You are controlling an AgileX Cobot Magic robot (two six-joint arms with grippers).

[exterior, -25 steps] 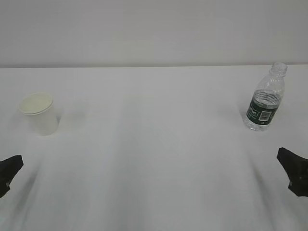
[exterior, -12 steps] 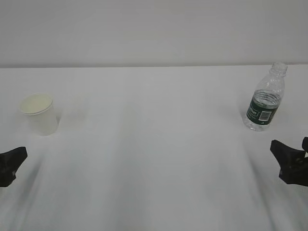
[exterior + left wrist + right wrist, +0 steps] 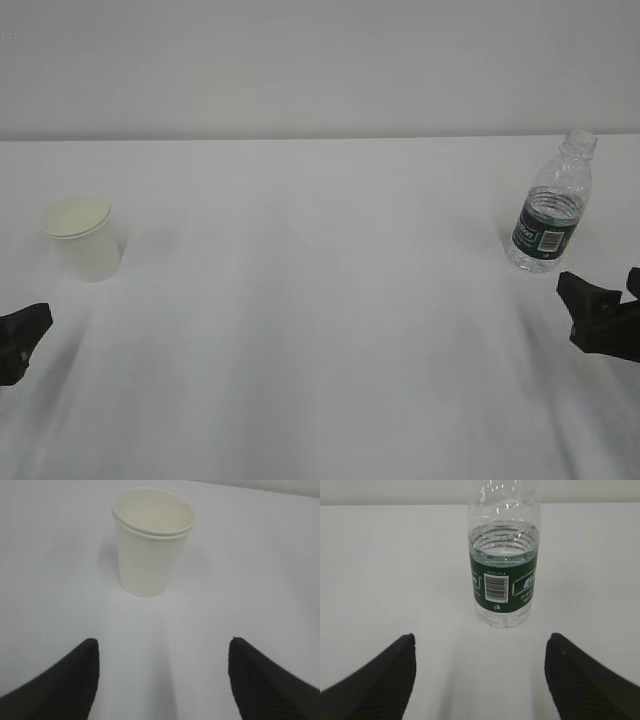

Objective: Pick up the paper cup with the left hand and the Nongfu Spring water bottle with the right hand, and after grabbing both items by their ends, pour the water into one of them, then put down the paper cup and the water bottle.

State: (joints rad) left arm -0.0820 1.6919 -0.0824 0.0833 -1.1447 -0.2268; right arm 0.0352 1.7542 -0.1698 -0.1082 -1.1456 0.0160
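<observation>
The paper cup (image 3: 83, 238) stands upright at the left of the table, white with a cream inside. In the left wrist view the paper cup (image 3: 152, 545) is straight ahead of my left gripper (image 3: 161, 642), which is open and empty, a gap short of it. The Nongfu Spring water bottle (image 3: 550, 205) stands upright and capless at the right. My right gripper (image 3: 480, 639) is open just short of the bottle (image 3: 504, 570), touching nothing. Water (image 3: 504, 540) reaches just above the green label. In the exterior view only dark fingers (image 3: 28, 325) (image 3: 582, 292) show at the side edges.
A plain white table (image 3: 320, 300) runs back to a pale wall (image 3: 320, 60). Nothing else stands between the cup and the bottle. Both arms enter low from the outer corners of the exterior view.
The right gripper has moved forward towards the bottle. The left gripper has edged slightly towards the cup. Cup and bottle have not moved.
</observation>
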